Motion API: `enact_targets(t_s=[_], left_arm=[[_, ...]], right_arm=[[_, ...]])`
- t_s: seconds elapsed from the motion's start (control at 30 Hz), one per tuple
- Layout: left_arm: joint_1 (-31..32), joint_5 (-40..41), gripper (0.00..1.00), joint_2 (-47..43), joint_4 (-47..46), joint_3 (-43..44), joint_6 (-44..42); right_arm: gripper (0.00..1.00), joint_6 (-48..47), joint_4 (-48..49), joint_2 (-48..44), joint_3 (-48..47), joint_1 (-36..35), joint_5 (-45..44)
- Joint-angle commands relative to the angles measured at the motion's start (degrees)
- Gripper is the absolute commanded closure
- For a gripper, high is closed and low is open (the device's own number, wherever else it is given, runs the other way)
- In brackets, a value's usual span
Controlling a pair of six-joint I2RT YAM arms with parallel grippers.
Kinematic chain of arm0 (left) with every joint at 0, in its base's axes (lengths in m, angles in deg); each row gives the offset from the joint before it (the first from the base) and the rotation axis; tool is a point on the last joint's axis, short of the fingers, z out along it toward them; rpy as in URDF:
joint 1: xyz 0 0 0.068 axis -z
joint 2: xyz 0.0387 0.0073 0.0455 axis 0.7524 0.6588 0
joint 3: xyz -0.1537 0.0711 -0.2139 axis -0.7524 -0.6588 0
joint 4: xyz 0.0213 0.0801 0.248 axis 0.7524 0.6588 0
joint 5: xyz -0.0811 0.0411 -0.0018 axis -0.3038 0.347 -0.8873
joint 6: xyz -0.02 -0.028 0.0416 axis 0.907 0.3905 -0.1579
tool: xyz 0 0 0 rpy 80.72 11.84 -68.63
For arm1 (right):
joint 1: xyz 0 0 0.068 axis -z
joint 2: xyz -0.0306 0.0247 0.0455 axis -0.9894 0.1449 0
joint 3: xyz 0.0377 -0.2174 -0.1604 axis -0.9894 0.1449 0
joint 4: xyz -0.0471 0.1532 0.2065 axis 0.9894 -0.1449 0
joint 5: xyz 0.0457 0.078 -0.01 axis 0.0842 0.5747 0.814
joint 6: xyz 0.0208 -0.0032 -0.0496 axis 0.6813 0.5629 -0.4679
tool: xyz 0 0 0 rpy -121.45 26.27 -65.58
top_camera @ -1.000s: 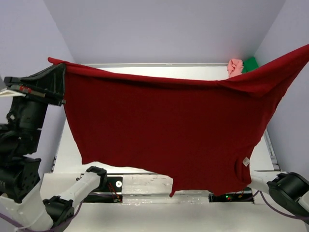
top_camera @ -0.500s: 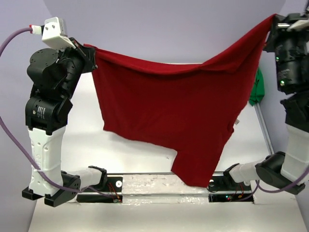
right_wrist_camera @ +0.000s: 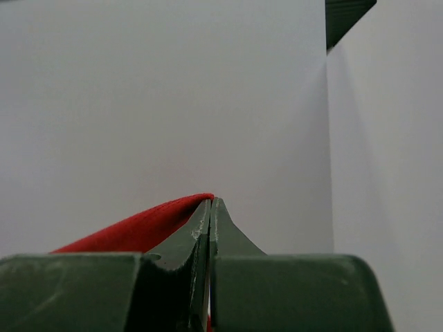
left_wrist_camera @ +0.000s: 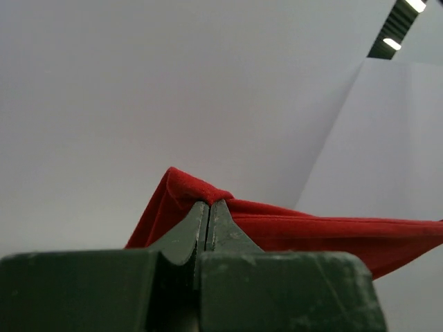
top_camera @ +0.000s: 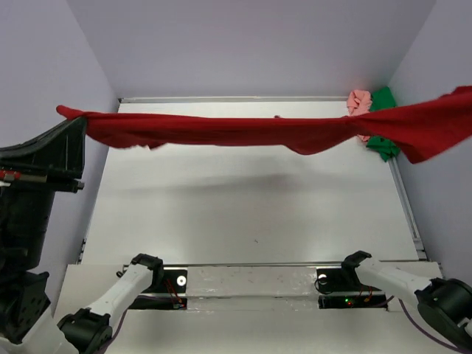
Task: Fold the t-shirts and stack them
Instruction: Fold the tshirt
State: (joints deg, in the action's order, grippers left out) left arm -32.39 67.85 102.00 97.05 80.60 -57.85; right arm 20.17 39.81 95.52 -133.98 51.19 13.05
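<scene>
The red shirt, a hanging sheet half a second ago, has swung up into a soft, rumpled band stretched over the table. The left gripper and right gripper, raised far apart, each pinch a corner tight. The pink shirt and green shirt lie crumpled in the far right corner

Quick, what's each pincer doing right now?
Left pincer: closed, gripping the dark red t-shirt.
Right pincer: closed, gripping the same shirt's other end.

table: white, filled centre | walls: pale lilac, stood at 9, 12 and 3 o'clock | rail: shiny, ran along table's 6 o'clock edge | lights: two lit, 1 o'clock in left wrist view
</scene>
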Motion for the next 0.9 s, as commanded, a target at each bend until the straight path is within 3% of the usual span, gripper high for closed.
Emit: enact_targets(t_s=[0.0,0.17,0.33,0.5,0.7,0.87], left_arm=[[-0.2,-3.2,1.00,-1.1,-2.7,-2.8,2.7],[-0.2,-4.9,1.00,-0.9,-2.9,-1.4,4.7],[-0.2,-4.4,1.00,2.7,-3.2,2.3,4.4],[-0.1,3.0,1.00,12.2,0.7,7.0,2.6],[-0.6,10.2,1.00,23.8,-1.2,-5.2,3.0],[-4.4,8.8,1.00,33.1,-8.9,-19.2,5.7]], right_arm=[[1.00,2.6,1.3,-1.3,0.1,0.0,4.8],[1.00,3.9,0.0,-0.7,-3.5,0.0,7.6],[1.00,3.0,0.0,3.2,-7.9,0.0,4.7],[1.00,-0.7,2.7,10.4,-7.2,0.0,0.0],[1.00,-1.5,6.0,17.6,2.8,0.0,-4.7],[1.00,1.8,6.4,27.2,9.7,3.4,-2.1]])
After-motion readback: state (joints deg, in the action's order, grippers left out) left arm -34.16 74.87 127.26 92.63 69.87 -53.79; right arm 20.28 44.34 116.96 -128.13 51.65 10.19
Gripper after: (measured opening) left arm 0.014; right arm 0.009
